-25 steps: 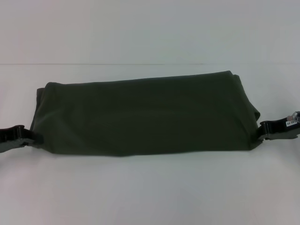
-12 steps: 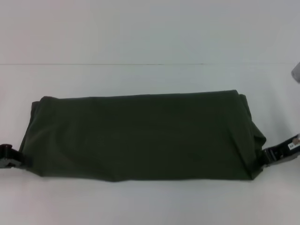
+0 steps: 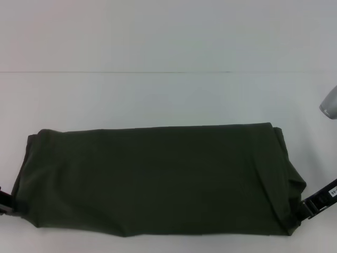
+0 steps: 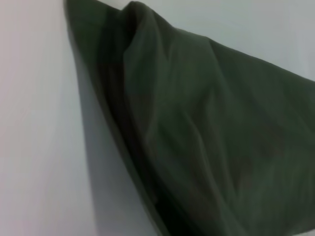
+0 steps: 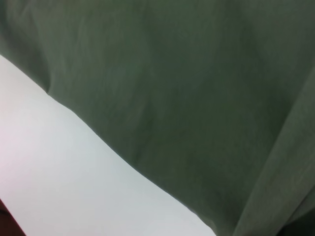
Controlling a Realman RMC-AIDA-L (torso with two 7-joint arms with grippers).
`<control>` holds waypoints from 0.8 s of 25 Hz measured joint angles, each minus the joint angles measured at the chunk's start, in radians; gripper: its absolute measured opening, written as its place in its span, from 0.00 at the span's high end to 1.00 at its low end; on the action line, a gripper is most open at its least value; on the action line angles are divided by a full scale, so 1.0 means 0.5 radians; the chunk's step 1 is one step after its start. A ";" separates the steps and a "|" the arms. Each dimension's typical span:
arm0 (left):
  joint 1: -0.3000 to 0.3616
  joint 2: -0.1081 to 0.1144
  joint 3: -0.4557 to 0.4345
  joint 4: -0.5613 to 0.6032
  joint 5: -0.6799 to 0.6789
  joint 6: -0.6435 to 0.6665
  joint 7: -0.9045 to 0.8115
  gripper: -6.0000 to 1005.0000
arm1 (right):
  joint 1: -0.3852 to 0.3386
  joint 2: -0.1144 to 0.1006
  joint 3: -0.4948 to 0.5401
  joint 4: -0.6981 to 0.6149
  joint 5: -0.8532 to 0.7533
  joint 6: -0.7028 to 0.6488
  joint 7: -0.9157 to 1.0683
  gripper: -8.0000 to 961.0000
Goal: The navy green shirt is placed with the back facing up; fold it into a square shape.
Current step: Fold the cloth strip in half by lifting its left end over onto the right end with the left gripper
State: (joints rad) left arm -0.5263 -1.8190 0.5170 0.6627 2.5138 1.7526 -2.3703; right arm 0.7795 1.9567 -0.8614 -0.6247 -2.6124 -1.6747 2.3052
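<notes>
The shirt [image 3: 158,179] lies across the near half of the white desk [image 3: 168,100] as one long folded band, plain dark olive side up, stretching almost from one edge of the head view to the other. Its far edge runs fairly straight, and the near edge dips a little toward the middle. At the right end the cloth bunches into a few soft folds.

The left hand [image 3: 4,201] sits at the band's near left corner, touching the cloth, with only a sliver of black showing at the frame edge. Whether it is clamped on the fabric I cannot tell. The right hand [image 3: 310,204] is at the near right corner, its black tip right against the bunched end, and it looks to be pinching the cloth there, though the contact is mostly hidden.

From the left wrist, the shirt [image 4: 206,132] rises in draped layers over the desk [image 4: 34,123]. From the right wrist, smooth green cloth [image 5: 187,88] fills most of the view above bare desk [image 5: 59,172].
</notes>
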 joint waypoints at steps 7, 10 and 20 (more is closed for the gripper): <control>-0.002 -0.005 0.007 0.003 0.007 0.027 -0.004 0.96 | -0.006 -0.006 0.005 0.000 0.000 -0.027 -0.028 0.97; -0.010 -0.006 0.001 -0.002 0.007 0.003 -0.011 0.96 | -0.001 -0.007 0.003 -0.007 -0.003 -0.037 -0.016 0.97; -0.017 -0.003 -0.028 0.004 0.007 -0.065 -0.022 0.96 | 0.012 -0.021 0.059 -0.228 -0.116 -0.167 0.113 0.81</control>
State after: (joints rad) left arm -0.5349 -1.8206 0.5033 0.6648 2.5174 1.7199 -2.3813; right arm 0.7854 1.9464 -0.8316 -0.7386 -2.6703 -1.7582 2.3617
